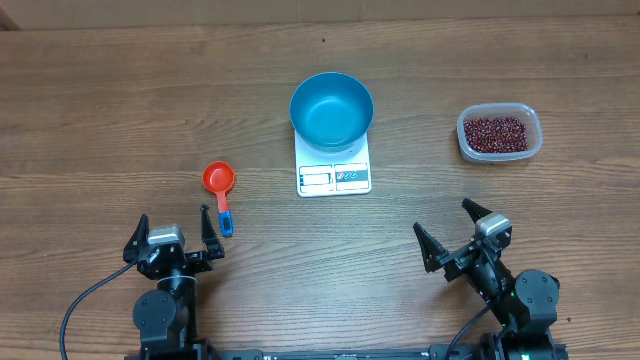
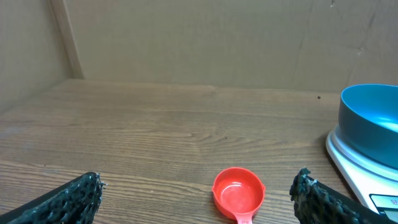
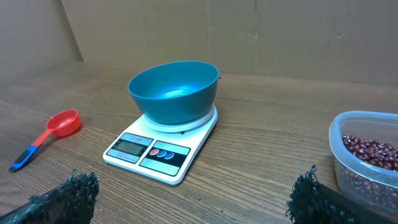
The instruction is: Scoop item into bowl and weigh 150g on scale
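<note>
The blue bowl (image 1: 332, 109) (image 3: 173, 91) (image 2: 372, 124) stands empty on the white scale (image 1: 334, 176) (image 3: 160, 152) at the table's middle. Dark red beans (image 1: 495, 130) (image 3: 373, 150) fill a clear tub (image 1: 499, 133) (image 3: 341, 163) at the far right. A red scoop with a blue-tipped handle (image 1: 219, 186) (image 2: 238, 192) (image 3: 52, 130) lies left of the scale. My left gripper (image 1: 172, 233) (image 2: 198, 198) is open near the front edge, just in front of the scoop and empty. On the right, my other gripper (image 1: 452, 230) (image 3: 194, 200) also stands open, with bare wood between its fingers.
A brown cardboard wall (image 2: 205, 37) closes off the far side of the wooden table (image 1: 120, 110). The scale's display and buttons (image 3: 148, 151) face the front edge.
</note>
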Available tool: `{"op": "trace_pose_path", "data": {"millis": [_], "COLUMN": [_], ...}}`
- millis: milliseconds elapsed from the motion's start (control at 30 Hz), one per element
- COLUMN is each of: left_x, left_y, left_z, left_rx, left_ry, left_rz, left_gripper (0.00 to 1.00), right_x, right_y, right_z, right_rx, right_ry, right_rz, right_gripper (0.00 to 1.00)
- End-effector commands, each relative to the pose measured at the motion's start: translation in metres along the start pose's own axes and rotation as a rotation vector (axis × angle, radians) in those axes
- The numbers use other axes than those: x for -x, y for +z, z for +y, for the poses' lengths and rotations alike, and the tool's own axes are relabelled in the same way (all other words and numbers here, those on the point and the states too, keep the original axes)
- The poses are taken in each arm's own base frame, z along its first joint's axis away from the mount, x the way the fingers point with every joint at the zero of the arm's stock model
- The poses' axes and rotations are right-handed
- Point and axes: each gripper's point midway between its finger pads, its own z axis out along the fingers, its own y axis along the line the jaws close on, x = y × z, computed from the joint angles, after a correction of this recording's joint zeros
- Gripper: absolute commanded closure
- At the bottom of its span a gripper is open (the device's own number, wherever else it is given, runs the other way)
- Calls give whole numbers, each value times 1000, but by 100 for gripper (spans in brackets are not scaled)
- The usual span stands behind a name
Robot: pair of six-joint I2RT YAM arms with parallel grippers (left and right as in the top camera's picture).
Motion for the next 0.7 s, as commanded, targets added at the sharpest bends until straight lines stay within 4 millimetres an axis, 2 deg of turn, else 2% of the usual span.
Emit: {"op": "trace_pose_path", "data": {"millis": [0, 533, 667], "left_x": [0, 1, 1], "left_y": [0, 0, 0], "left_z": [-1, -1, 5], "left_rx": [-2, -2, 32], "left_ry": [19, 20, 20], "left_rz": [-6, -7, -10], "left_gripper": [0, 0, 0], "right_x": [-4, -4, -4], "right_y": [1, 1, 1], "right_z": [2, 2, 2], "right_rx": [12, 12, 12], "right_ry": [5, 5, 5], "right_rz": [6, 7, 6], "right_gripper": [0, 0, 0]}}
